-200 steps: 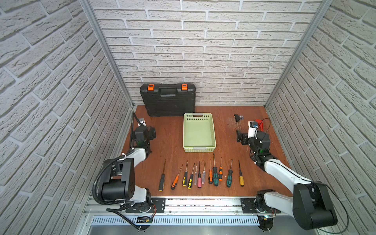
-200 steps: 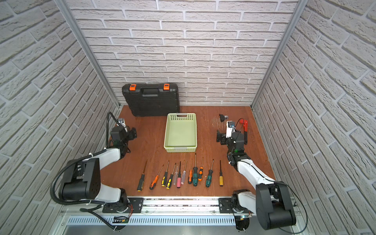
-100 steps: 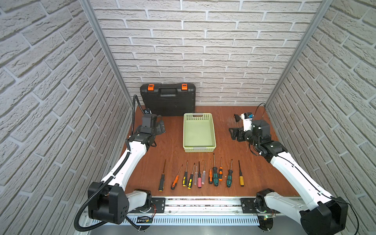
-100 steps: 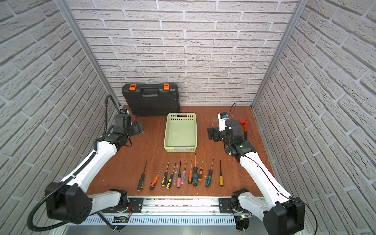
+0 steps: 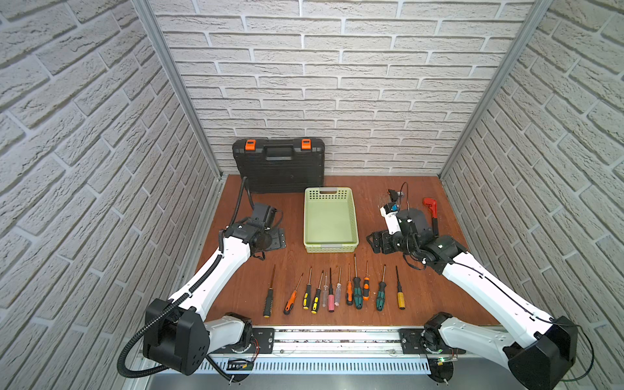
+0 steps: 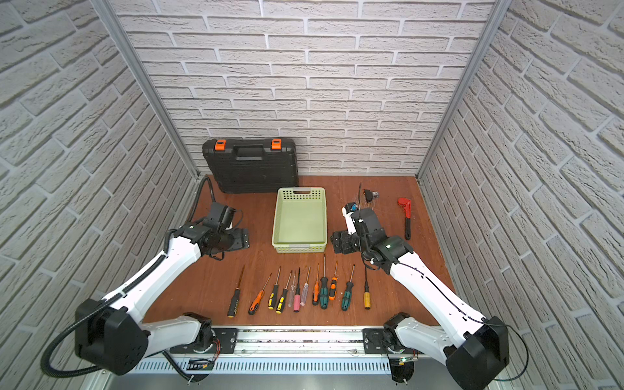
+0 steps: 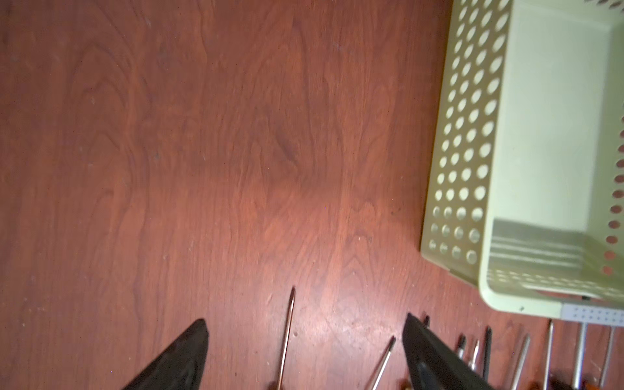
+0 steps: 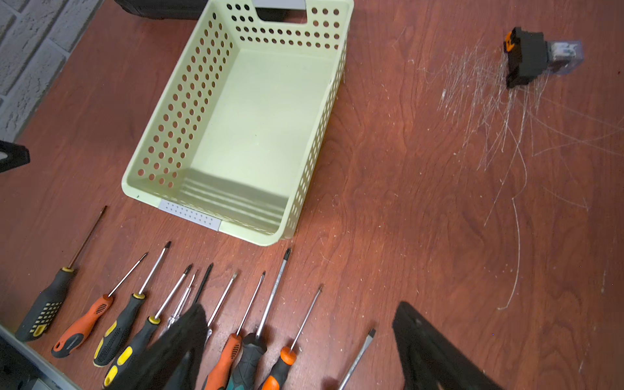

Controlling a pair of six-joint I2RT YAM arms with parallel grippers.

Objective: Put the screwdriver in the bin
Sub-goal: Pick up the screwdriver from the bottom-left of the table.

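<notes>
Twelve screwdrivers (image 5: 357,297), one bin (image 5: 330,249), one case (image 5: 280,169), one wrench (image 5: 429,203), one relay (image 5: 392,193)

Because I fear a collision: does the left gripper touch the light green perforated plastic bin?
Apart. In both top views, a strip of bare brown table shows between the left gripper and the bin, at its near side wall.

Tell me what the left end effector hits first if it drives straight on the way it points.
Probably the bare wooden table, just past the tip of the leftmost screwdriver; depth is unclear.
</notes>
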